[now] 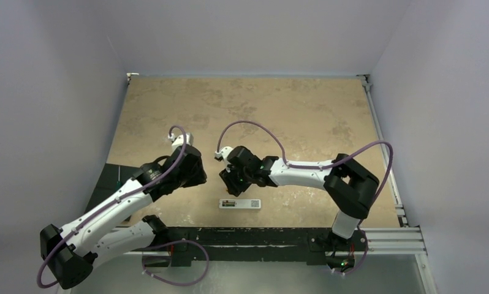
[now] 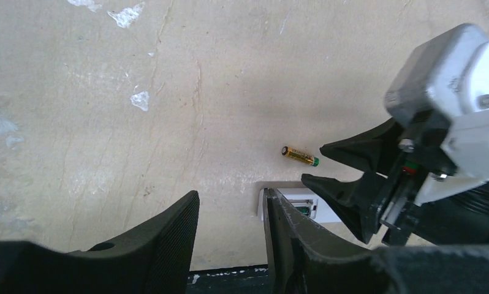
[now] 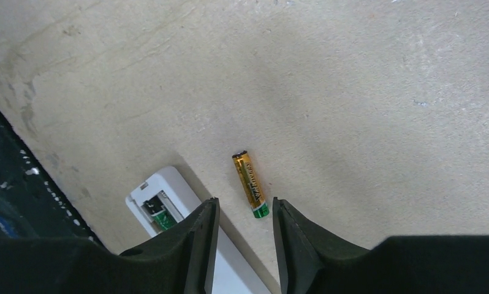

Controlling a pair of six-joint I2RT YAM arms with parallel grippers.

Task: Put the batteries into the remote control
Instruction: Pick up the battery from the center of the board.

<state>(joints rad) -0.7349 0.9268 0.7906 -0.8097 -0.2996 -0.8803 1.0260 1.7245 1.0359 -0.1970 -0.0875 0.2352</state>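
Observation:
The white remote control (image 1: pixel 240 203) lies back-up near the table's front edge, with its battery recess at the left end and a dark label to the right. It also shows in the right wrist view (image 3: pixel 162 190) and the left wrist view (image 2: pixel 291 197). Something dark green sits in the recess (image 3: pixel 162 219), partly hidden by my finger. The gold-yellow battery (image 3: pixel 250 185) lies loose on the table beside the remote, and shows in the left wrist view (image 2: pixel 300 156). My right gripper (image 3: pixel 245 211) is open, just above the battery's green end. My left gripper (image 2: pixel 230 211) is open and empty, left of the remote.
The tan table (image 1: pixel 248 110) stretches far behind both arms. Its dark front edge (image 1: pixel 254 236) runs just below the remote. The two grippers (image 1: pixel 200 177) (image 1: pixel 225 177) hang close together, and the right one's fingers (image 2: pixel 346 190) fill the right of the left wrist view.

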